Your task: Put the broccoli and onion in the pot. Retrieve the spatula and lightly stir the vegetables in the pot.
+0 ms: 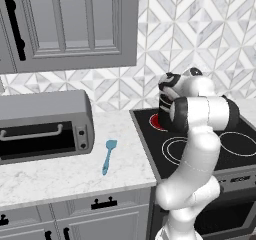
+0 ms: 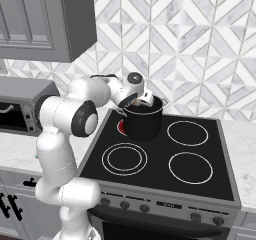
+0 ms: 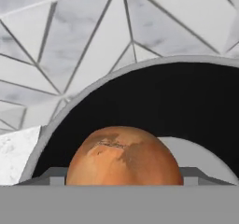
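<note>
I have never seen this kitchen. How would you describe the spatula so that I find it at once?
Start at the grey toaster oven on the white marble counter, left of the black stove. The spatula lies flat on the counter between them. It is the slim light-blue tool with a long thin handle and a small squarish blade.

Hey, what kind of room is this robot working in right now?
A kitchen, rendered rather than real. A black stovetop with ring burners carries a black pot, a toaster oven sits on the marble counter, and grey cabinets hang over a patterned tile backsplash.
</note>
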